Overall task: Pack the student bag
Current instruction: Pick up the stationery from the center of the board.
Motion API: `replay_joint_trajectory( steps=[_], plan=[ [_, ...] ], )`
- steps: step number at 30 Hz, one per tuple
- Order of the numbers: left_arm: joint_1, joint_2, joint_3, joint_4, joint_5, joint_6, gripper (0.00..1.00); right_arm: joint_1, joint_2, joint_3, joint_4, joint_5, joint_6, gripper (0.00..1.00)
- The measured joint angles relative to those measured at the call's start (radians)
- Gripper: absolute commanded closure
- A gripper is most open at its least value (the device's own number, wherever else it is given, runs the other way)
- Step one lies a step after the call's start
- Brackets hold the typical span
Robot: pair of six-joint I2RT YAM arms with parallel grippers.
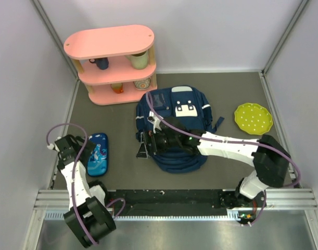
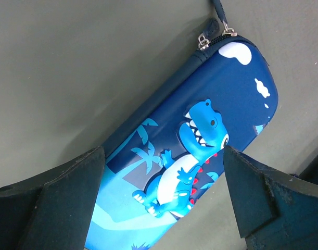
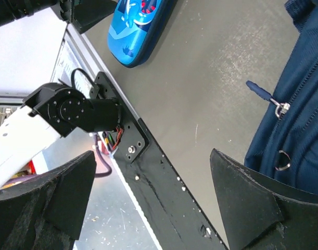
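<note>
Left gripper, right gripper: jaws apart.

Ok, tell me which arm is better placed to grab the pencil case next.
Left. The left claw hangs open directly over the pencil case, fingers framing it in the wrist view. The right claw, also open, sits across at the student bag's left edge.

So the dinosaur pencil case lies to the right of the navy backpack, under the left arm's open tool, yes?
Not quite. The top view shows the pencil case lying left of the backpack. The left tool does hang open over it.
</note>
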Motion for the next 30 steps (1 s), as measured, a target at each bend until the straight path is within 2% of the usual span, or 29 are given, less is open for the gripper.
replay_joint_trajectory(
  steps=[6, 12, 25, 30],
  plan=[
    [0.010, 0.018, -0.045, 0.090, 0.040, 0.018, 0.02, 0.000, 0.091, 0.033, 0.045, -0.052, 0.039, 0.12],
    [0.006, 0.088, -0.087, 0.201, 0.208, 0.019, 0.04, 0.000, 0.152, 0.033, 0.052, -0.083, 0.064, 0.12],
    [-0.067, -0.099, -0.165, 0.138, 0.396, -0.048, 0.08, 0.000, 0.154, 0.040, 0.052, -0.082, 0.076, 0.13],
    [-0.081, -0.103, -0.169, 0.138, 0.406, -0.058, 0.11, 0.000, 0.186, 0.081, 0.042, -0.077, 0.075, 0.18]
  ],
)
